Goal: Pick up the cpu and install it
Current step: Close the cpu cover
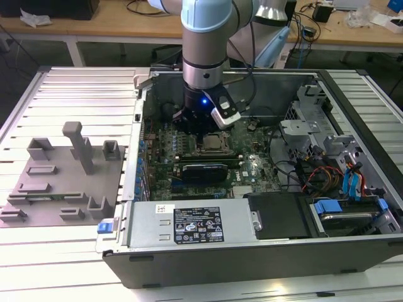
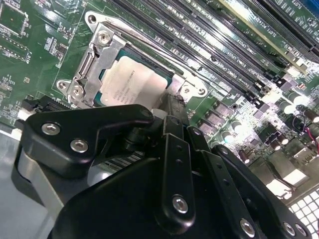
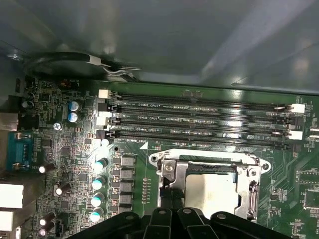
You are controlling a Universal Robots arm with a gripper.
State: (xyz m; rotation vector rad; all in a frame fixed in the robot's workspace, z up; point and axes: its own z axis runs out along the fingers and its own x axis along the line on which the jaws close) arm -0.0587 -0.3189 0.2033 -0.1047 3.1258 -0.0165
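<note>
Currently: slatted metal table (image 1: 69,94), cluttered benches (image 1: 94,28) behind. Grey fixture plate (image 1: 56,182) sits on the exterior view's left, open computer case (image 1: 252,264) to its right. Arm (image 1: 204,44) reaches straight down into the case. Both wrist views add detail: cpu (image 2: 132,82) (image 3: 212,191) lies flat inside the socket frame (image 2: 92,64); gripper (image 2: 173,102) (image 3: 172,196) jaws drawn together, tips at the cpu's edge.

cpu (image 2: 133,82) — one edge behind the hand (image 2: 160,112)
</note>
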